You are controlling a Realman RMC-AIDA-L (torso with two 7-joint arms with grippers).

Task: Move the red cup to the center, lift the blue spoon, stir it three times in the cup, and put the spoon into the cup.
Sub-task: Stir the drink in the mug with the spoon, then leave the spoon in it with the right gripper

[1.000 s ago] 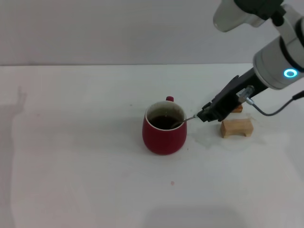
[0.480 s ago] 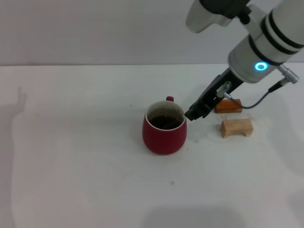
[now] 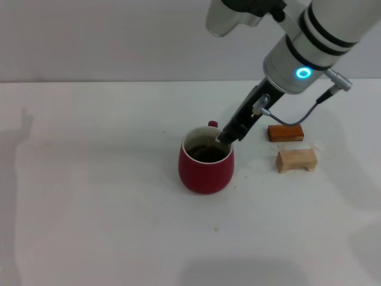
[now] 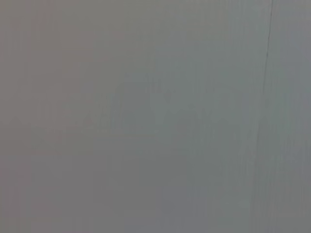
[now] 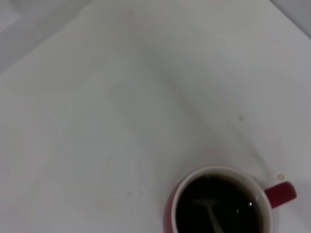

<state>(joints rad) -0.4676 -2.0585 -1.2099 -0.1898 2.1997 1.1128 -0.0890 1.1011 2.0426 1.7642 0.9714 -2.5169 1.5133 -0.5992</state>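
The red cup [image 3: 206,162] stands near the middle of the white table [image 3: 89,179], with dark liquid inside and its handle toward the back. My right gripper [image 3: 226,136] is just over the cup's back right rim, shut on the blue spoon. Its fingers hide the pale blue handle. In the right wrist view the cup [image 5: 170,213] is seen from above, and the spoon's thin grey neck and bowl [image 5: 212,216] dip into the liquid. My left gripper is out of view; the left wrist view shows only a plain grey surface.
An orange block [image 3: 285,132] and a tan wooden block [image 3: 296,159] lie to the right of the cup, under my right arm. A grey cable [image 3: 297,119] hangs from the right wrist above them.
My right arm has swung left. The gripper has moved from right of the cup to over its rim, and the spoon now stands steeper in the liquid. The cup has not moved.
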